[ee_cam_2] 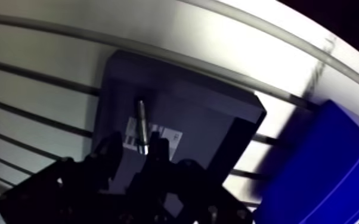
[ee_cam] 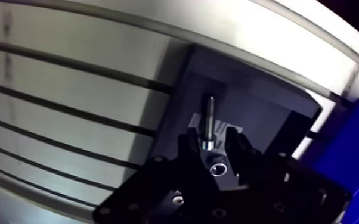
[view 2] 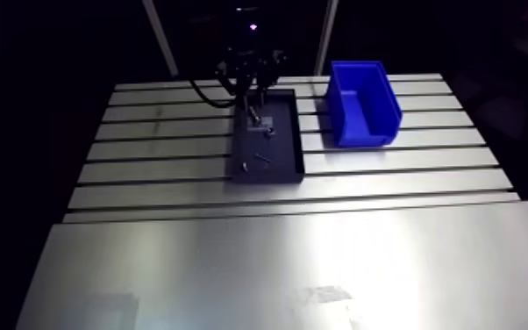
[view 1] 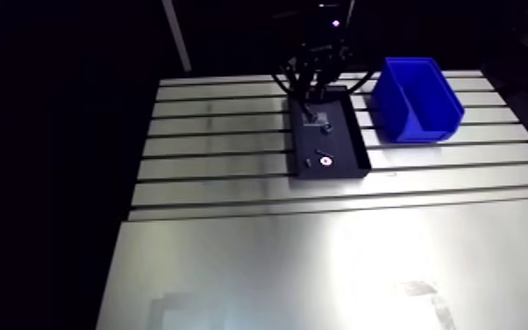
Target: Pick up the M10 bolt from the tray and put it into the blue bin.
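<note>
In the wrist view a slim metal M10 bolt (ee_cam: 208, 121) sits between my fingertips, with its shank pointing ahead over a white label on the floor of the black tray (ee_cam: 259, 110). My gripper (ee_cam: 212, 145) is open around the bolt's near end. In the arm view the gripper (view 1: 311, 104) hangs low over the far end of the tray (view 1: 351, 145). The blue bin (view 1: 417, 98) stands just right of the tray, with its open top showing.
A washer with a red centre (view 1: 324, 161) and two small dark parts (view 1: 327, 128) lie in the tray nearer its front end. The slotted aluminium table (view 1: 215, 140) runs left of the tray. A smooth metal sheet (view 1: 320, 272) covers the near part.
</note>
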Available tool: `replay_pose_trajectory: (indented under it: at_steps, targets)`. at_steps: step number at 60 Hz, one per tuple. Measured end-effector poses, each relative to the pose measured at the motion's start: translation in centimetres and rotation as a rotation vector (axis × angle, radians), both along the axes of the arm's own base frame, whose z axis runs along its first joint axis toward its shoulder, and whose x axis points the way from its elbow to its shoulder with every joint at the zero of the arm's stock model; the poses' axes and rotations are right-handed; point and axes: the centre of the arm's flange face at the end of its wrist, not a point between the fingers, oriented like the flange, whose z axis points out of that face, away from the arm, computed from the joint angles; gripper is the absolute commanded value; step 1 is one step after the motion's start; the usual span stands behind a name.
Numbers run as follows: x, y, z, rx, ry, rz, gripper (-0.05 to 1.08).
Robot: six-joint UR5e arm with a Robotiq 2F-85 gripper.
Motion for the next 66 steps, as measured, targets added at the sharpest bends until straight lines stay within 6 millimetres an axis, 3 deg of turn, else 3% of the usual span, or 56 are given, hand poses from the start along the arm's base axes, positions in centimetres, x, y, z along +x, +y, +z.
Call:
replay_pose_trajectory:
  at_steps: [66]
  targets:
    - [-0.16, 0.12, -0.97, 0.0, 0.004, -0.001, 0.62]
